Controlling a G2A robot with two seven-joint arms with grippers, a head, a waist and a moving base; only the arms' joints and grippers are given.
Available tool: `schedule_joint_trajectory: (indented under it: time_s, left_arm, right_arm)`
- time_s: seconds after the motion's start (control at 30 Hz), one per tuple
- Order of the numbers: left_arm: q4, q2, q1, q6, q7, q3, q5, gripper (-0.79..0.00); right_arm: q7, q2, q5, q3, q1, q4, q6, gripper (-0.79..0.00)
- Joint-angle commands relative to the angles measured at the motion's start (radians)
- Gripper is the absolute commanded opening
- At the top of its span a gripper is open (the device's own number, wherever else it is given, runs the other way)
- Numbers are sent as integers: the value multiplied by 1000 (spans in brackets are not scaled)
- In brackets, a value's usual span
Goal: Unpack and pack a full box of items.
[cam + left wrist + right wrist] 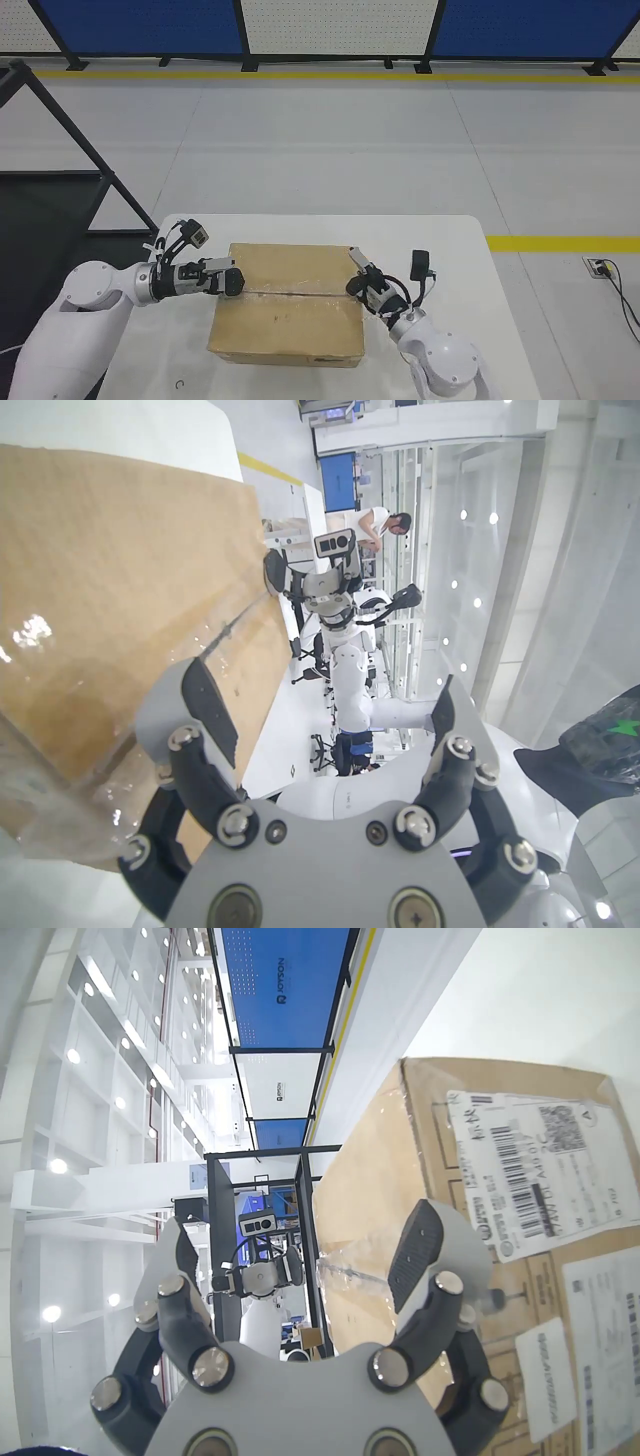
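Observation:
A closed brown cardboard box [285,310] sits on the white table [440,250], its top flaps joined by a clear taped seam [290,293]. My left gripper [232,280] is at the seam's left end, open, one finger over the box top [125,590] and the other off its edge; the left gripper [322,680] holds nothing. My right gripper [358,275] is at the seam's right end, open and empty [300,1218], one pad [417,1253] above the taped edge of the box [360,1188]. Shipping labels [540,1163] cover the box's right side.
A black metal frame [60,130] stands off the table's left side. Blue partition panels [140,25] line the far wall beyond a yellow floor line. The table has bare surface to the right of the box and along its front left corner.

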Motion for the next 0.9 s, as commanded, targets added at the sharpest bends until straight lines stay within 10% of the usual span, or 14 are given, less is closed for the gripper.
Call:
schedule_joint_trajectory:
  time_s: [0.0,0.33,0.87]
  left_arm:
    - [20,-6,-11,-5,-3,14,-4,0]
    - [69,-19,-37,-20,-18,37,-2,0]
    - [60,10,10,-44,-17,-69,-33,0]
  right_arm:
    - [-8,3,8,17,-19,-15,-10,0]
    - [7,9,45,-7,-75,-102,-105,0]
    - [30,-18,18,-229,134,116,-41,0]
